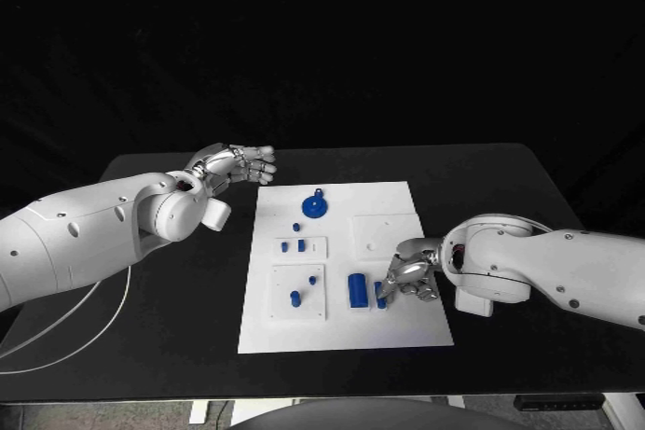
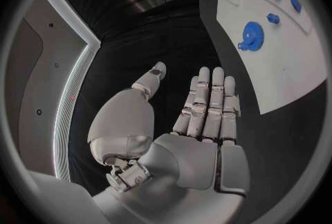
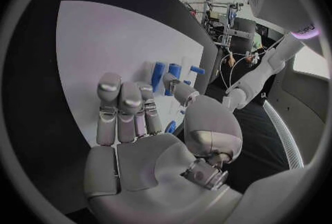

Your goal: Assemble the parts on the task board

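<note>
The task board (image 1: 343, 318) lay at the centre of the black counter (image 1: 498, 178) in the head view. A blue gear (image 1: 313, 205) sat near its upper edge, small blue parts (image 1: 300, 246) at mid-left, and a blue block (image 1: 358, 290) at lower centre. The left hand (image 1: 231, 165) hovered at upper left, off the board, its fingers (image 2: 207, 105) straight, side by side and holding nothing. The right hand (image 1: 410, 276) hovered at the board's lower right beside the block, fingers (image 3: 124, 110) together; whether they pinched a small blue piece (image 1: 382, 302) could not be told.
</note>
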